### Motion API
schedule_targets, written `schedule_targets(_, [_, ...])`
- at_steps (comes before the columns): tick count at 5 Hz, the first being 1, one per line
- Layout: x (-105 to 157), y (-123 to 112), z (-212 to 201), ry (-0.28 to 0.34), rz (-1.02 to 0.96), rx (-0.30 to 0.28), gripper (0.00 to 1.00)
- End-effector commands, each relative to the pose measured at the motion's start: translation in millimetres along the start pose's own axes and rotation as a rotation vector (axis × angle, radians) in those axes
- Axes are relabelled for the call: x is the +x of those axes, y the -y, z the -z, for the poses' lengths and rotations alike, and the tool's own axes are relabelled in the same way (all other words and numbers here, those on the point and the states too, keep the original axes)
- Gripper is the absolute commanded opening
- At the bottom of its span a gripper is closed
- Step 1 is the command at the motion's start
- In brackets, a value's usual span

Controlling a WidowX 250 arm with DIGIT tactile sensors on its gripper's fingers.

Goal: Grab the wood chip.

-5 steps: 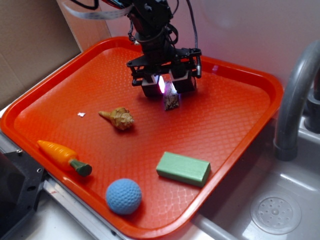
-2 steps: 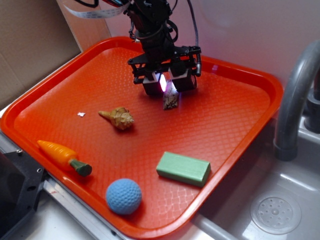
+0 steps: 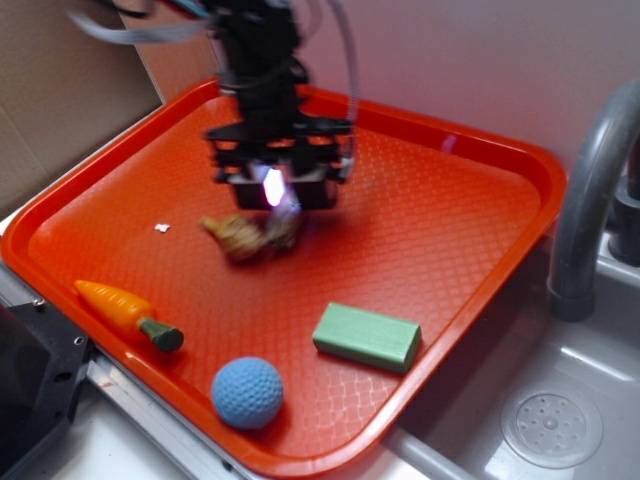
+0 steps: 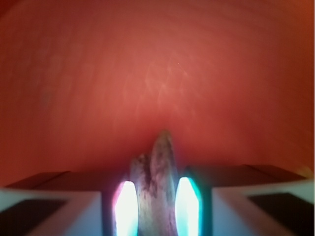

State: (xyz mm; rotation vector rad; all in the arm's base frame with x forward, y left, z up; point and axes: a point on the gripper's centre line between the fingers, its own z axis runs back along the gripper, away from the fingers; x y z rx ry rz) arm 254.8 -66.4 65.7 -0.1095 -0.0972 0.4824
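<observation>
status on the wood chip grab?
Done: the gripper is shut on the wood chip, which sits between its lit fingers in the wrist view. In hand: the chip is carried above the red tray, near the seashell. Nothing visibly left.

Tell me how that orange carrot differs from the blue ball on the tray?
The carrot is long and tapered, orange with a dark green end; the ball is round, plain blue and dimpled all over. The carrot lies on its side near the tray's left edge, pointing along it, while the ball sits by the front rim and has no direction. Both rest on the red tray, untouched and away from the gripper.
</observation>
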Motion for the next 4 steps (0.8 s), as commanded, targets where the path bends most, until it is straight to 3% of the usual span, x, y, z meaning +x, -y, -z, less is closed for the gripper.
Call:
schedule_targets(1, [1.9, -15.1, -111.2, 0.158, 0.202, -0.117, 0.0])
schedule_targets(2, [24.5, -18.7, -154.4, 0.107, 0.208, -0.083, 0.0])
schedule_targets(3, [46.1, -20.1, -144.7, 0.163, 0.174, -0.036, 0.0])
schedule_targets(4, [58.0, -15.8, -128.1, 0.123, 0.181, 0.008, 0.0])
